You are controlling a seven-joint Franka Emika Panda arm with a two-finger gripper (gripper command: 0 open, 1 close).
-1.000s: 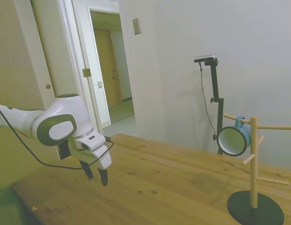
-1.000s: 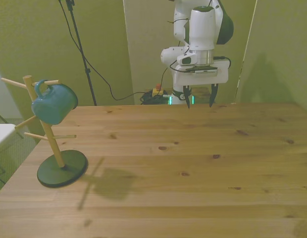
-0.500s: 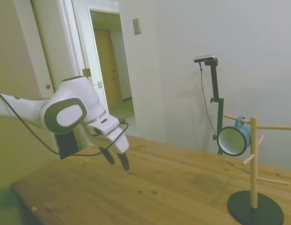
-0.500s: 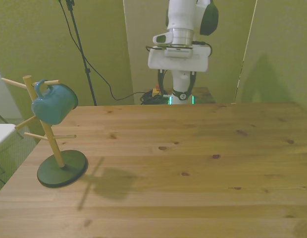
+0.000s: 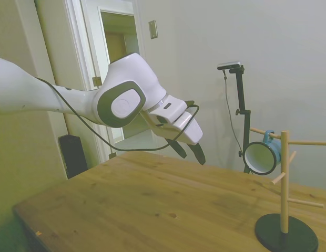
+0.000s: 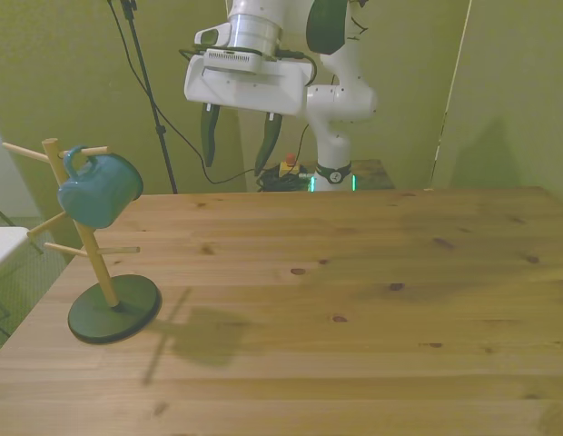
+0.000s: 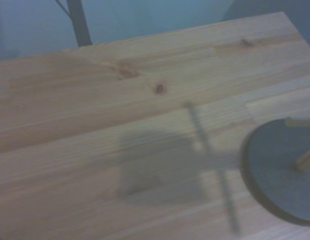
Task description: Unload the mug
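One teal mug [image 6: 100,189] hangs by its handle on the wooden mug tree [image 6: 91,238]; my end effector [image 6: 237,147], fingers wide and empty, hovers well apart from it, seemingly above the tabletop [image 6: 354,300].

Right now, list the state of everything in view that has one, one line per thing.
mug: hanging by its handle on an upper peg of the rack, tilted, mouth facing sideways, not held.
rack: upright on its dark round base near the front view's left table edge.
claw: open, empty, in the air above the table, well away from the mug.
door: open, in the side view's background.
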